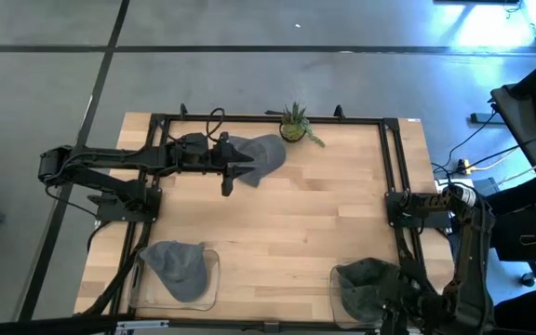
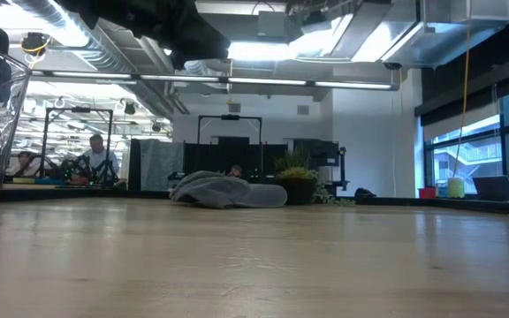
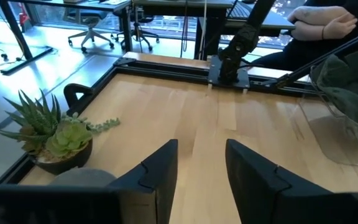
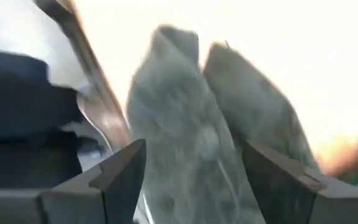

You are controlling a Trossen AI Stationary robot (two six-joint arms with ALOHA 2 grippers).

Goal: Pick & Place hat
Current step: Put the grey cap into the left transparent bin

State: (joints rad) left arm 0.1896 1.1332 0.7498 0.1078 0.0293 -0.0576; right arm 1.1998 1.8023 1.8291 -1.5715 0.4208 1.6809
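A light grey hat point(image 1: 261, 156) lies flat on the wood near the table's far edge, beside a small potted plant point(image 1: 293, 126); the low view shows this hat point(image 2: 228, 190) lying as a low heap. My left gripper point(image 1: 235, 172) is open and hovers over the hat's left edge, and the left wrist view shows the gripper point(image 3: 201, 180) with the hat's crown point(image 3: 79, 177) below it. My right gripper point(image 4: 194, 186) is open at the near right corner, above a dark grey-green hat point(image 4: 197, 137) that lies in a clear bin point(image 1: 342, 296).
A second clear bin point(image 1: 210, 279) at the near left holds another grey hat point(image 1: 180, 270). A black frame point(image 1: 394, 177) runs round the table's edges. The wood between the far hat and the two bins is bare. A person's arm point(image 3: 322, 22) shows beyond the table.
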